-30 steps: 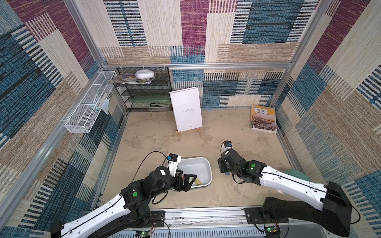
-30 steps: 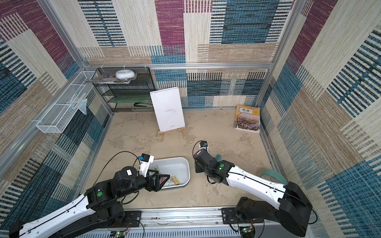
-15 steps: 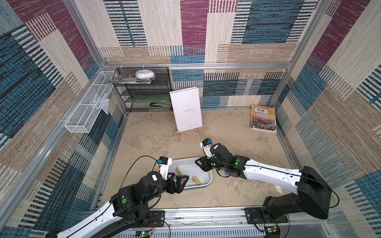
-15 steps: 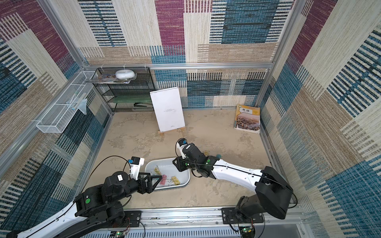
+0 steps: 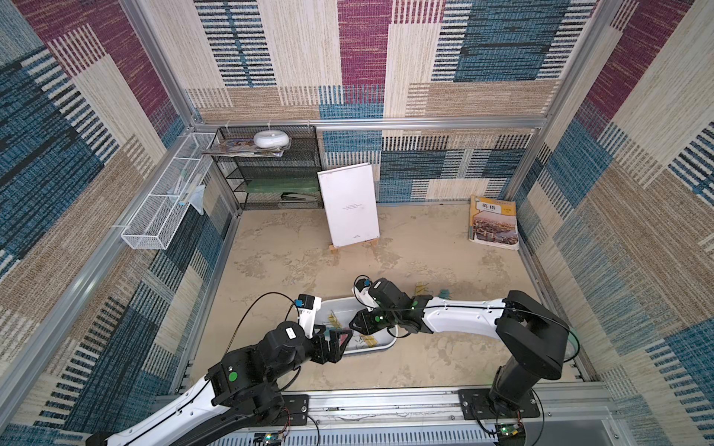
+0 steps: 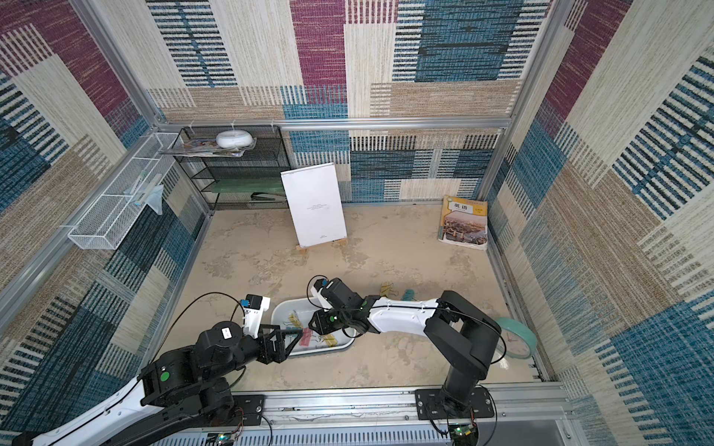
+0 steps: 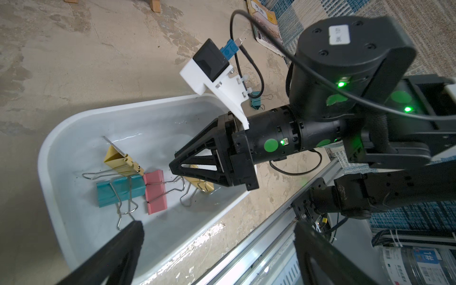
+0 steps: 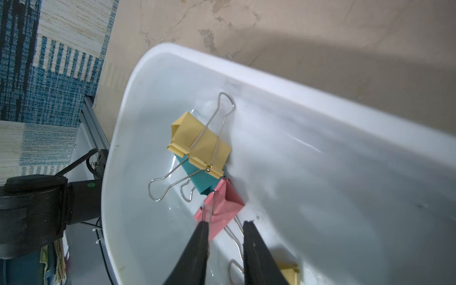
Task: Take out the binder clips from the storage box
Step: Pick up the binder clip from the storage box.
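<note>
Inside the storage box [image 7: 49, 153] a yellow clip [image 7: 121, 160] leans on a teal clip [image 7: 118, 190]. A pink clip [image 7: 155, 192] touches the teal one, and a second yellow clip [image 7: 201, 185] is partly hidden under the right tool [image 7: 172, 165]. The white box sits on the counter [image 5: 425, 359] close to the front rail, between the two arms.

From where the right wrist looks, the right tool [image 8: 225, 225] is down in the box with its jaws drawn in to a slim gap. They stand astride the pink clip's wire handle, and one finger [image 8: 202, 237] is right at the pink body. A gap shows between the fingers, and I can't tell that they pinch anything.

The left tool [image 5: 336, 343] gapes as wide as it goes and holds nothing. It hovers at the end of the box nearest its own arm.

Out on the counter, beyond the right arm, a loose yellow clip [image 5: 422, 287] and a loose teal clip [image 5: 443, 293] lie near each other, outside the box.

Farther back a book [image 5: 493, 224] lies flat by the right wall. A white board [image 5: 349, 206] stands on a small wooden easel, and a black mesh rack [image 5: 270, 173] fills the back left corner.
</note>
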You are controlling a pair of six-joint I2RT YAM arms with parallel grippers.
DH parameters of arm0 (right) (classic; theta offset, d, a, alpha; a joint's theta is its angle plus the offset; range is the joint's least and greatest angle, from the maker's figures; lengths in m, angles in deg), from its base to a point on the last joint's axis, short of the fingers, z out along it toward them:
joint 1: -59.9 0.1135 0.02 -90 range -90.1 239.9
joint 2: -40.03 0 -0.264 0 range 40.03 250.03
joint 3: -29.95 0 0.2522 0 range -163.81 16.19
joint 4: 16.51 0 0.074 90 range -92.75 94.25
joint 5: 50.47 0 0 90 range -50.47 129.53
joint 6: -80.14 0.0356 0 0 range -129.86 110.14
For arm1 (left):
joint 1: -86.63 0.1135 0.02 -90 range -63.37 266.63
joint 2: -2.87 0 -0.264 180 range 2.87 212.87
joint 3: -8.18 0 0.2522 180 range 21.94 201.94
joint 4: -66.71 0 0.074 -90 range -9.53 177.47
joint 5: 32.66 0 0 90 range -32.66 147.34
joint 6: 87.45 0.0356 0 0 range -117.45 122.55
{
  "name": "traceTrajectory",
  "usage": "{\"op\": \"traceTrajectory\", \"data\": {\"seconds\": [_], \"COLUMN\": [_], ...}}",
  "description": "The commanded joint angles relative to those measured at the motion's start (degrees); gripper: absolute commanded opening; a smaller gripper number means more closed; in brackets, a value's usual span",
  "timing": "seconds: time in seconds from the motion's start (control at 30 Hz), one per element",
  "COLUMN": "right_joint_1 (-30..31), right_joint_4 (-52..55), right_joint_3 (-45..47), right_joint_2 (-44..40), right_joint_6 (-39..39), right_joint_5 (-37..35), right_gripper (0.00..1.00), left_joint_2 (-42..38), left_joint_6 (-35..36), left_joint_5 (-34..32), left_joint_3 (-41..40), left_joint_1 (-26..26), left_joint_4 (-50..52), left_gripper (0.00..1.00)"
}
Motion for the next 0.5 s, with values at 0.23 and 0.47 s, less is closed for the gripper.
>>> {"op": "traceTrajectory", "data": {"seconds": [0.23, 0.47], "right_joint_1": [1.5, 2.0], "right_joint_4": [-1.4, 4.2], "right_joint_3": [-1.1, -2.3], "right_joint_2": [1.2, 1.5], "right_joint_6": [2.9, 2.5], "right_joint_5": [3.7, 1.2], "right_gripper": [0.28, 0.27], "left_joint_2": [-1.3, -1.1], "left_joint_6": [-0.1, 0.0], "left_joint_5": [1.0, 1.1], "left_joint_3": [-0.8, -0.7], "left_joint_1": [0.1, 0.1], "left_joint_4": [0.1, 0.2], "left_gripper": [0.99, 0.99]}}
